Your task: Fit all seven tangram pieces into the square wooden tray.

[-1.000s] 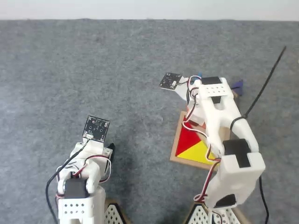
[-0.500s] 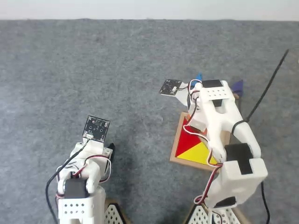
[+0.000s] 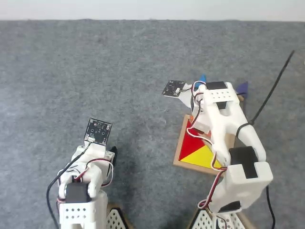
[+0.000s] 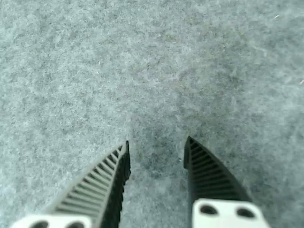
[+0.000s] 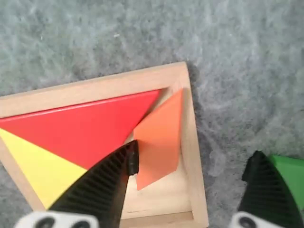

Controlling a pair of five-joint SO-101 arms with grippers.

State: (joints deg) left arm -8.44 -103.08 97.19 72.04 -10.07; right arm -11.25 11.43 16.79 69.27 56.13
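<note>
Wooden tray (image 5: 194, 142) sat on grey carpet (image 4: 142, 57). Inside, nearest robot: yellow triangle (image 5: 38, 171), then red triangle (image 5: 80, 128), both flat. Beyond, orange parallelogram (image 5: 159, 137) lay askew by far rim. Likely step: square it against red edge, press flat, mind rim. Right gripper (image 5: 194, 154) spread wide, empty, one tip over parallelogram's edge, contact unclear, other outside tray beside green piece (image 5: 289, 173). Left gripper (image 4: 156, 149) parted, empty, over carpet.

White left arm (image 3: 83, 191) and right arm (image 3: 224, 119), black servo blocks (image 3: 243, 155), red and white wires (image 3: 196, 112), ribbed black jaws.
</note>
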